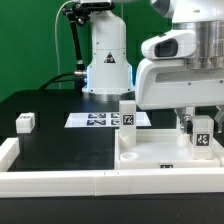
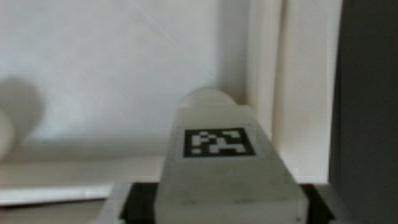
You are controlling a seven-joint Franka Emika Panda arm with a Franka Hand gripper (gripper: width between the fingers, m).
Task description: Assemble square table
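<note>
While the gripper clamps a tagged leg between its jaws, the panel lies just below them.

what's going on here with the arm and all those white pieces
The arm's gripper is closed on a short white tagged leg, holding it upright at the square tabletop panel, toward the exterior view's right. A second leg stands upright on the panel; whether it is fully fastened can't be told. A third leg sits loose on the black table at the exterior view's left.
</note>
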